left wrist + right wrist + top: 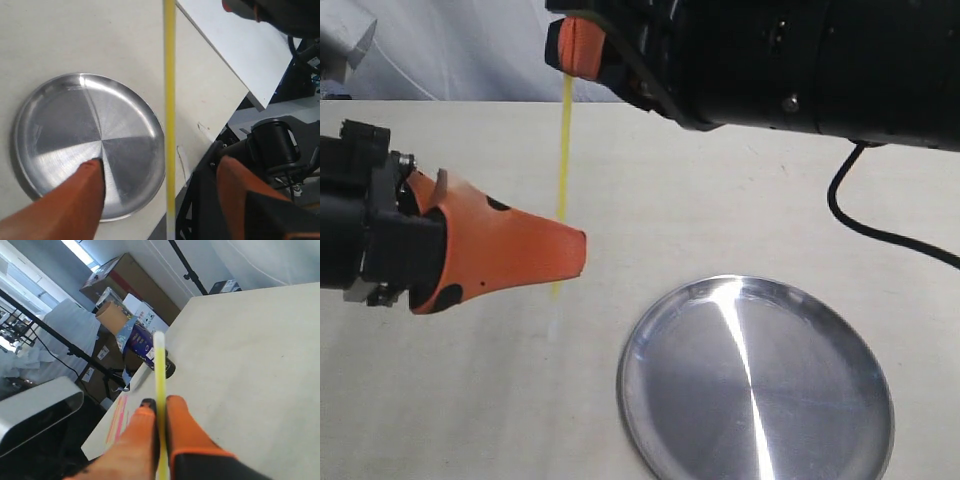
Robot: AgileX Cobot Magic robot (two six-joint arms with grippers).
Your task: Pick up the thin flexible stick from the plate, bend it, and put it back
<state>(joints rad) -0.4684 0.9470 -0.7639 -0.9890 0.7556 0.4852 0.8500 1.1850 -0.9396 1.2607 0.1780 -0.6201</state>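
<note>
**A:** Where is the stick?

**B:** Up in the air, off the plate. It hangs almost straight down from the right claw. In the exterior view it is over the table, to the left of the plate.

**A:** Is the right claw clamped on it?

**B:** Yes. In the right wrist view its two orange fingers press together with the stick pinched between them. A length ending in a pale tip runs out past the fingertips.

**A:** And the left claw?

**B:** Its jaws stand apart. The left wrist view shows one orange finger on each side of the stick. There is a clear gap on both sides, so neither finger touches it.

**A:** So the stick runs between them?

**B:** It crosses the gap. In the exterior view the near finger hides a short stretch of the stick, and the lower end shows just below that finger. I can't tell how deep between the fingers it sits; it may be only at the tips.

**A:** Is it bent?

**B:** No, it looks straight, with only a slight lean.

**A:** And the plate?

**B:** It lies flat on the table, at the lower right in the exterior view. A bright streak runs across it, and it is apart from both claws.
</note>
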